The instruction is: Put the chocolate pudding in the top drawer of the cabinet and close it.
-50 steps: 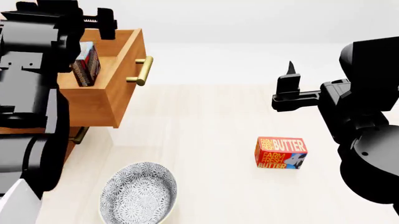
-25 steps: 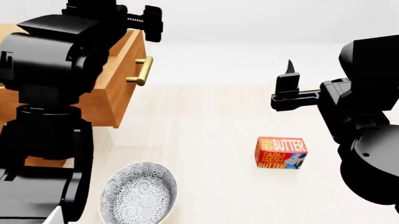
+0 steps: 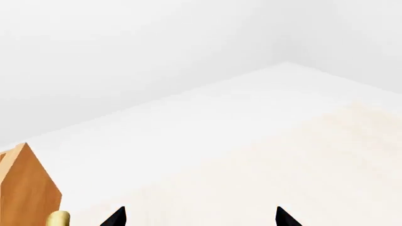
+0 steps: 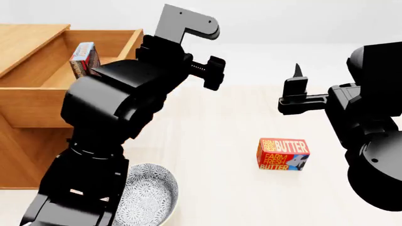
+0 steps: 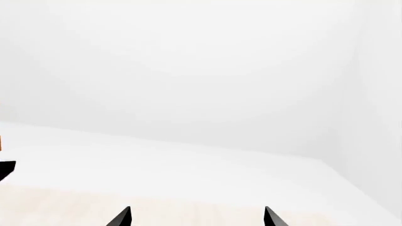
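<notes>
The chocolate pudding [image 4: 84,59] stands on edge inside the top drawer [image 4: 37,106], which is pulled out of the orange-brown cabinet [image 4: 28,44]. My left gripper [image 4: 211,73] hangs outside the drawer, to the right of its front, and the arm hides the front and handle in the head view. The left wrist view has the left gripper [image 3: 199,219] open and empty, with a drawer corner [image 3: 25,188] and the end of the brass handle [image 3: 58,219] beside it. Over at the right, my right gripper [image 4: 295,82] is held up, and in its wrist view the right gripper [image 5: 196,217] is open and empty.
A red-orange Farm Fresh Butter box [image 4: 283,154] lies on the pale floor at centre right. A patterned grey bowl [image 4: 150,193] sits at the bottom, partly behind my left arm. White walls show in both wrist views.
My left arm has swung right, out from over the drawer to beyond its front, uncovering the cabinet top and drawer inside. The pudding stays in the drawer. The right arm has barely moved.
</notes>
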